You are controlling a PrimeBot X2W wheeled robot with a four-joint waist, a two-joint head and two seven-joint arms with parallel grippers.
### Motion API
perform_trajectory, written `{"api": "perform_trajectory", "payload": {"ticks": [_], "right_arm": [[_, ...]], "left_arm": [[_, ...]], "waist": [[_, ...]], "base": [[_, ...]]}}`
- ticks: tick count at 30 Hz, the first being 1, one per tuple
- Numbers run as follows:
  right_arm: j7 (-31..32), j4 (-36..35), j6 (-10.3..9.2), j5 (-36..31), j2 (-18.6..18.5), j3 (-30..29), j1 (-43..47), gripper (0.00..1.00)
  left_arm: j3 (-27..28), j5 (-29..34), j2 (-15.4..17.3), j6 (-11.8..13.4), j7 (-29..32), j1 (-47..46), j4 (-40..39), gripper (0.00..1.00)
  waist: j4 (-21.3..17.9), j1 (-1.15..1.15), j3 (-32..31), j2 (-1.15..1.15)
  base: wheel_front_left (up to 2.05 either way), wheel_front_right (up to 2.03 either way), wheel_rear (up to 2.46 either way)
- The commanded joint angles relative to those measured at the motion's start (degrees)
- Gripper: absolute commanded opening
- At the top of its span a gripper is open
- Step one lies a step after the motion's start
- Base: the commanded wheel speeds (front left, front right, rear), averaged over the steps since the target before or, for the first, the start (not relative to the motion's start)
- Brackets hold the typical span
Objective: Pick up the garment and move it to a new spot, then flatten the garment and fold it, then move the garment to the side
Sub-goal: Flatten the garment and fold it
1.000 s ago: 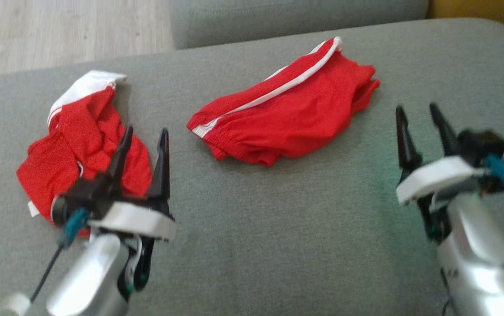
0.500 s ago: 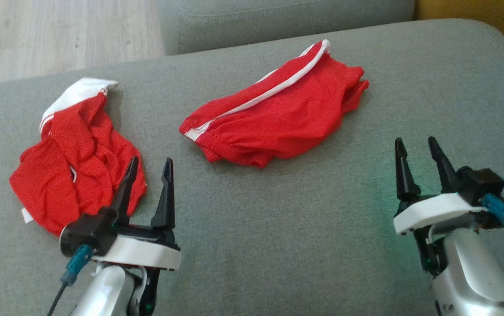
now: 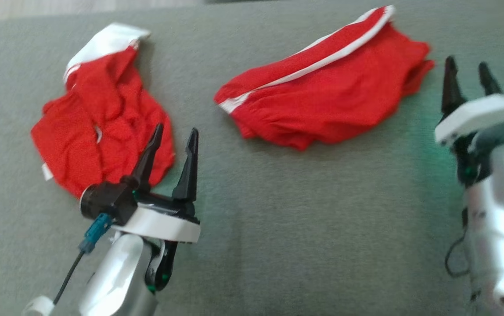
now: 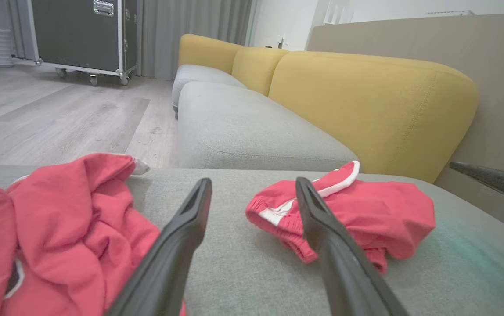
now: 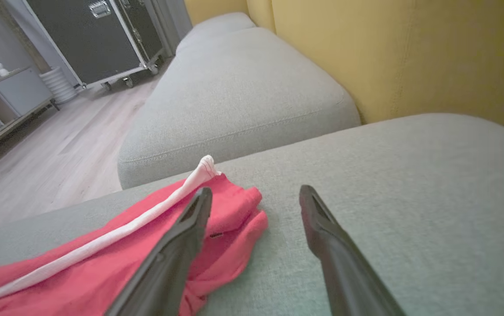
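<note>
Camera dipped; view blurred. Now right gripper (image 3: 467,62), jaws spread, empty, beside striped red garment (image 3: 326,101), upper centre; left gripper (image 3: 177,127), likewise, at crumpled red garment (image 3: 102,118), left. Pickup probably imminent.

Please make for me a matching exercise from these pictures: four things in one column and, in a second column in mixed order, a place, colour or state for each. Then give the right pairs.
Column one
1. crumpled garment
2. striped garment
3. right claw
4. backrest

Column two
A. yellow
B. open, holding nothing
C. red, beside the left claw, white band at its far end
D. red with a long white stripe, nearer the right claw

Pairs: 1-C, 2-D, 3-B, 4-A
</note>
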Motion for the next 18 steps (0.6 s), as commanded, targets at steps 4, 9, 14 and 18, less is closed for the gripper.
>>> {"api": "perform_trajectory", "payload": {"ticks": [4,9,14,18], "right_arm": [[3.7,5.5,-0.05,-0.5,-0.4,-4.1,-9.1,1.00],[5.6,13.4,-0.05,-3.7,-3.1,-8.1,-14.5,1.00],[6.7,20.2,-0.05,-10.0,-5.8,-12.0,-17.3,1.00],[8.4,24.5,-0.05,-12.7,-5.4,-13.3,-18.6,1.00]], "left_arm": [[2.2,1.1,-0.8,-1.2,-0.4,-3.6,-0.5,1.00],[2.0,1.8,-2.1,-2.0,-0.4,-5.1,-0.1,1.00],[2.1,2.3,-2.9,-2.6,-0.4,-6.0,0.0,1.00],[2.4,2.6,-3.3,-2.8,-0.4,-6.1,0.1,1.00]], "waist": [[5.1,-0.01,4.1,0.00],[7.8,-0.01,6.0,0.00],[9.3,-0.01,7.1,0.00],[9.6,-0.01,7.4,0.00]], "base": [[0.00,0.00,0.00],[0.00,0.00,0.00],[0.00,0.00,0.00],[0.00,0.00,0.00]]}}
